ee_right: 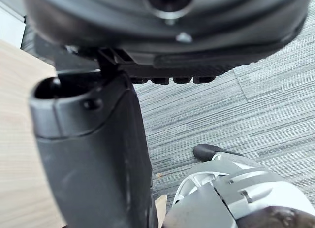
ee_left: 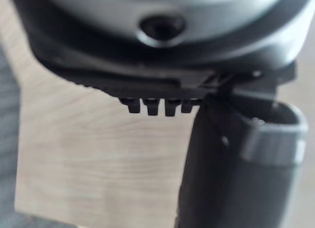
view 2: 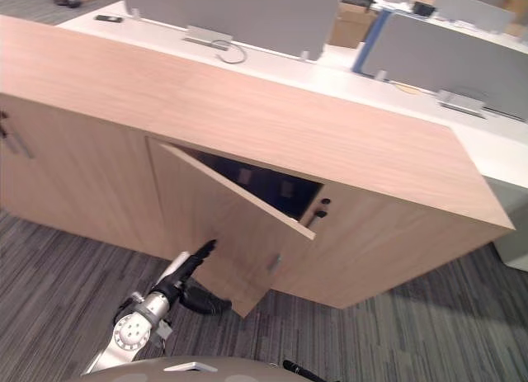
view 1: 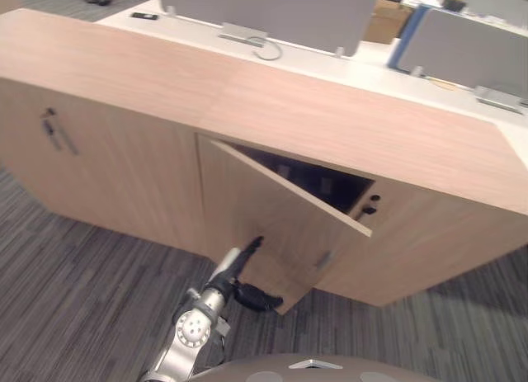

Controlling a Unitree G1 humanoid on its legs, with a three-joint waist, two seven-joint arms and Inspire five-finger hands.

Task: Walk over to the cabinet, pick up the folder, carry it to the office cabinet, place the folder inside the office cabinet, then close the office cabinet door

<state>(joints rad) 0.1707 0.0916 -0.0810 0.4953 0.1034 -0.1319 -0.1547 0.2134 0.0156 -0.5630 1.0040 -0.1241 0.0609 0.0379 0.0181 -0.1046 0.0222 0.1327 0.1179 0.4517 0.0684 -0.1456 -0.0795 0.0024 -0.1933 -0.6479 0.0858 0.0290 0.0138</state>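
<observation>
You're in an office. Behind the long, low wooden cabinet [view 1: 330,126] you can see white desks [view 2: 272,64] divided by grey partition screens [view 1: 272,11], with a cardboard box [view 2: 351,27] beyond them. Grey striped carpet [view 1: 82,299] covers the floor.

The office cabinet's [view 1: 346,126] door [view 1: 272,213] stood partly swung out over the carpet [view 1: 91,275]. It left a narrow dark wedge of opening [view 1: 318,180] behind it, widest at the free edge. The left hand [view 1: 245,262] had straight fingers against the door's outer face, so the panel barred the way in. There was passing room over the carpet on either side. The neighbouring door [view 1: 107,167] was shut.
</observation>
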